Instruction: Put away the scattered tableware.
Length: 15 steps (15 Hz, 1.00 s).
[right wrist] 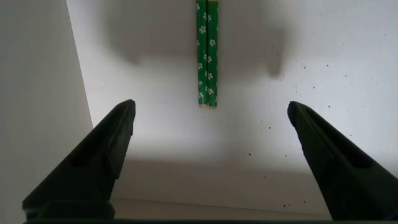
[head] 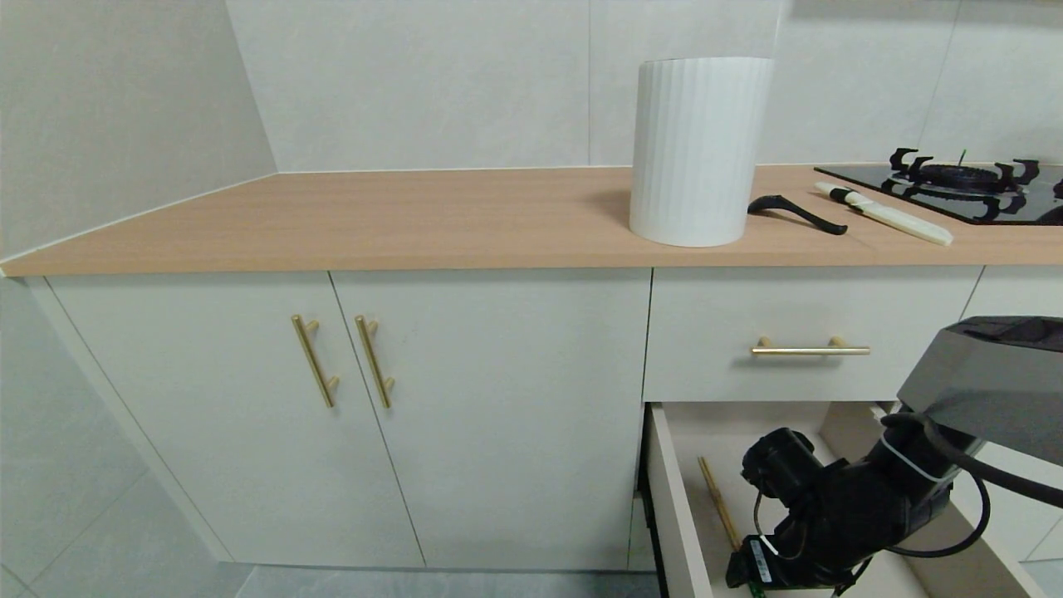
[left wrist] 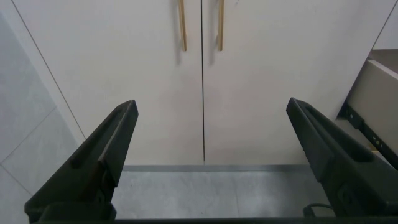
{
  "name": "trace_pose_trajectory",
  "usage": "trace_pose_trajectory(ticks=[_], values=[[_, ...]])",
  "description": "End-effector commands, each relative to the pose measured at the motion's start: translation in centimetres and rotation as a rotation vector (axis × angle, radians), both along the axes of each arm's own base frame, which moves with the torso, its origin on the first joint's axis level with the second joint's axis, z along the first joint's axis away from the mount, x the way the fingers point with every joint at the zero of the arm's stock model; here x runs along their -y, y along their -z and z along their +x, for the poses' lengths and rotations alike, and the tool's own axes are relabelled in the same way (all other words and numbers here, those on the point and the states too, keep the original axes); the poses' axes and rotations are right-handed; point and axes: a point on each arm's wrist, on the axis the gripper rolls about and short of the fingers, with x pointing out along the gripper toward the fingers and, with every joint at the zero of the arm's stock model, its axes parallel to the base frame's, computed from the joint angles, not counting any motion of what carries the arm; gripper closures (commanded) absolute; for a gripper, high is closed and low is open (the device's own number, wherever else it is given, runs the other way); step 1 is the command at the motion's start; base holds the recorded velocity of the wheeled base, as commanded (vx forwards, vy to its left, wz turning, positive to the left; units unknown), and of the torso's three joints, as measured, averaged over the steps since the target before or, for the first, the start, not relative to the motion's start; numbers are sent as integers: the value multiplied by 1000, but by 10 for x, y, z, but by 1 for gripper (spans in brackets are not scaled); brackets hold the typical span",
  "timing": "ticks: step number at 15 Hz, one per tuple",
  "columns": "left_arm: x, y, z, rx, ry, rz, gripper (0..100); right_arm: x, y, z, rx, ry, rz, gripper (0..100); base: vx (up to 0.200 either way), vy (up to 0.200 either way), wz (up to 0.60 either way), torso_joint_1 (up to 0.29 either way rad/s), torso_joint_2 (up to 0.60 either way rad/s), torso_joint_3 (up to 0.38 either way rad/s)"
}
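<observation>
My right gripper (right wrist: pixel 209 118) hangs wide open, empty, in the drawer (head: pixel 674 490) at lower right, its arm (head: pixel 864 507) hiding part of the chopsticks (right wrist: pixel 208 53). Left gripper (left wrist: pixel 211 106) gapes empty before the cupboard doors (left wrist: pixel 261 93). Upper right, a knife (head: pixel 889 214) lies on the counter (head: pixel 415 216).

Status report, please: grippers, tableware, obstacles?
Left gripper, right gripper: jaws open, empty. Chopsticks in open drawer, below right gripper. Knife on counter. No obstruction seen.

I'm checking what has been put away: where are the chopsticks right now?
The chopsticks lie side by side on the floor of the open drawer, close to its left wall, at the head view's lower right.
</observation>
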Motion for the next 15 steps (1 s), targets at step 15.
trace_pose_trajectory(ticks=[15], values=[[0, 0, 0, -1, 0, 0, 0, 66, -176, -67, 608, -67, 47, 0, 0, 0, 0, 0, 0, 0]])
